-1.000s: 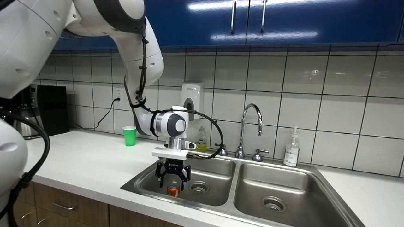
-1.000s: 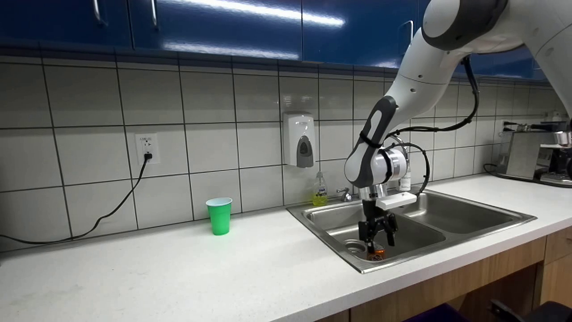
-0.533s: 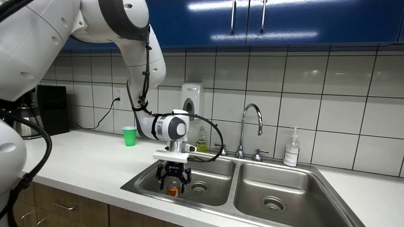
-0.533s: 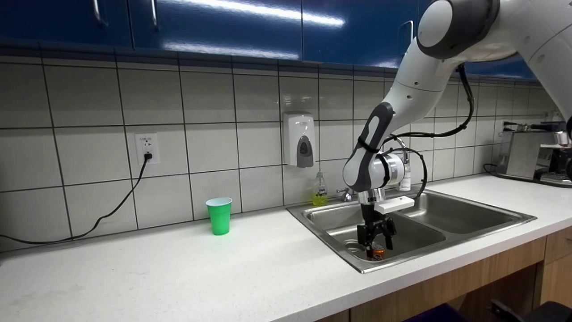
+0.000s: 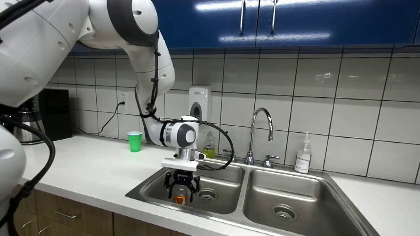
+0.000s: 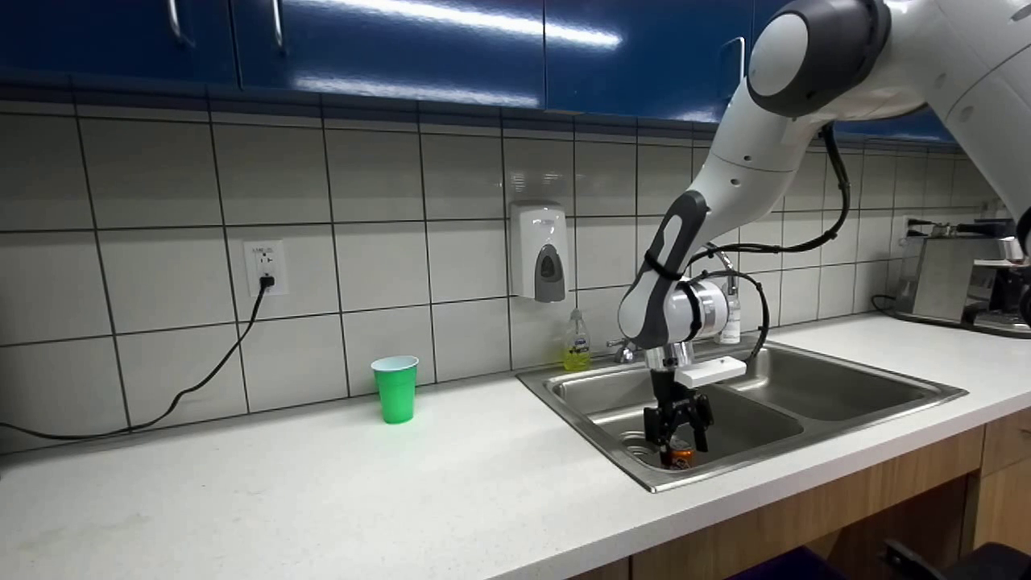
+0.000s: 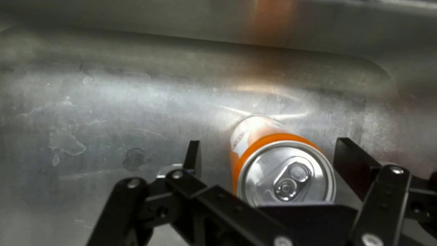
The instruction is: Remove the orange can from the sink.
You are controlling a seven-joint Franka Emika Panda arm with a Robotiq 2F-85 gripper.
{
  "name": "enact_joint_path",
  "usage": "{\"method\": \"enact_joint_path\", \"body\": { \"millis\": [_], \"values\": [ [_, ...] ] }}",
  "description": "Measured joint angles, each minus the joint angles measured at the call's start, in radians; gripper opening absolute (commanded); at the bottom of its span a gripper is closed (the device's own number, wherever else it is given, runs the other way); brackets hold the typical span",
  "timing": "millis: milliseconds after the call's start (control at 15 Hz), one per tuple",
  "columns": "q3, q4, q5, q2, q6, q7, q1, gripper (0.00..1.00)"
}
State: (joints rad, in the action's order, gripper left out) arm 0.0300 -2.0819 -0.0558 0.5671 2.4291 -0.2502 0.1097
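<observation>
The orange can (image 5: 180, 197) stands upright on the floor of the sink's basin near its front wall. It shows in both exterior views (image 6: 681, 458). The sink (image 5: 243, 200) is stainless steel with two basins; its rim also shows in an exterior view (image 6: 596, 431). My gripper (image 5: 180, 197) points down into that basin, open, with a finger on either side of the can. In the wrist view the can's metal top (image 7: 283, 167) sits between the open fingers (image 7: 269, 153), with gaps on both sides. The near edge of the top is hidden behind the gripper.
A chrome faucet (image 5: 252, 137) rises behind the sink. A soap bottle (image 5: 209, 146) and a pump bottle (image 5: 303, 155) stand at the back. A green cup (image 6: 395, 389) stands on the counter (image 6: 322, 499). The basin's front wall (image 7: 170, 20) is close to the can.
My gripper has come down slightly around the can and shifted a little right in an exterior view. It stays open. The can has not moved.
</observation>
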Motion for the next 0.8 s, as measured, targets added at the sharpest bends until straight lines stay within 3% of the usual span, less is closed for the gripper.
{"method": "enact_joint_path", "body": {
  "millis": [467, 533, 600, 800],
  "values": [
    [-0.008, 0.019, 0.016, 0.014, 0.002, -0.008, 0.011, 1.00],
    [-0.008, 0.020, 0.018, 0.014, 0.002, -0.008, 0.011, 0.75],
    [-0.008, 0.021, 0.018, 0.015, 0.003, -0.009, 0.012, 0.74],
    [-0.008, 0.024, 0.023, 0.015, 0.006, -0.009, 0.013, 0.49]
  ]
}}
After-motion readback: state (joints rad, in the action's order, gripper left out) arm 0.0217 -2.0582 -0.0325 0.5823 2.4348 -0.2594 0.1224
